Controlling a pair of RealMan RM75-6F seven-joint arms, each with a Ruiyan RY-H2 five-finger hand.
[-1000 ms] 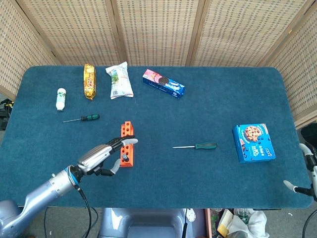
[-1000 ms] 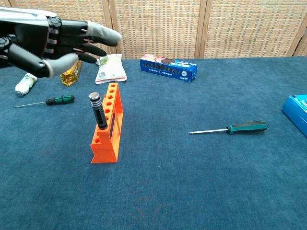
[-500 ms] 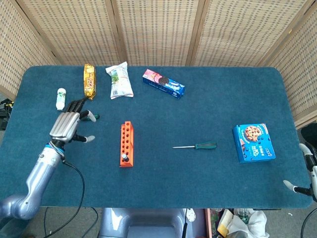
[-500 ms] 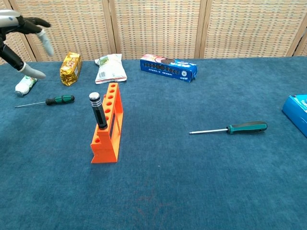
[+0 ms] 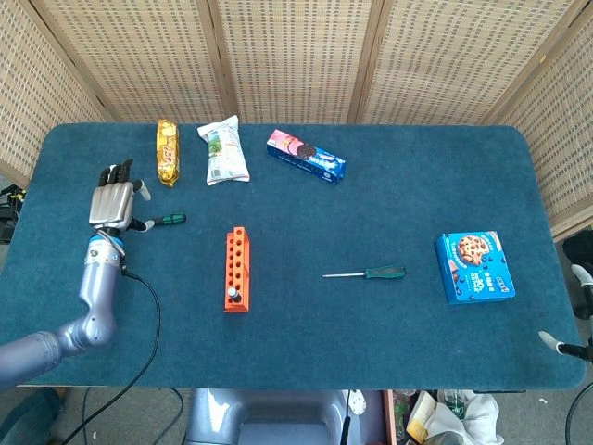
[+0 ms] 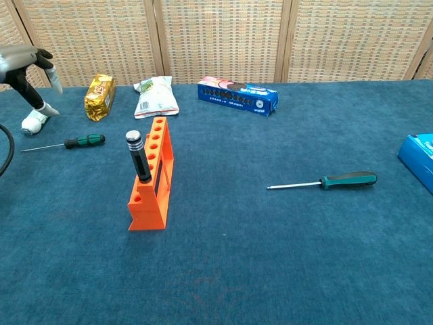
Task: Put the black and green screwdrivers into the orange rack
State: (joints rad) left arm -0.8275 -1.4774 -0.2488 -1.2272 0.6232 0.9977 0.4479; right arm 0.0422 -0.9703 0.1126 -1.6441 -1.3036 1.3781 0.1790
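The rack (image 5: 237, 270) stands upright on the blue table (image 5: 389, 176), left of centre, its row of holes running front to back. A black screwdriver (image 6: 138, 158) stands in the rack's second-nearest hole, handle up. A green screwdriver (image 5: 365, 273) lies flat on the table to the right of the rack, well apart from it, shaft pointing left. A second green screwdriver (image 6: 65, 143) lies left of the rack and further back, shaft pointing left.

The left hand (image 5: 112, 201) is raised above the shaft of this second screwdriver, fingers apart and extended, holding nothing. In the chest view only part of this hand shows at the left edge. The right hand (image 5: 561, 345) shows only as a few parts at the right edge of the head view; whether it is spread or curled cannot be told.

Along the back of the table, from left to right: a white bottle (image 6: 32, 120), a gold packet (image 5: 167, 151), a white bag (image 5: 223, 151), a biscuit pack (image 5: 306, 156). A blue cookie box (image 5: 474, 267) lies near the right edge.
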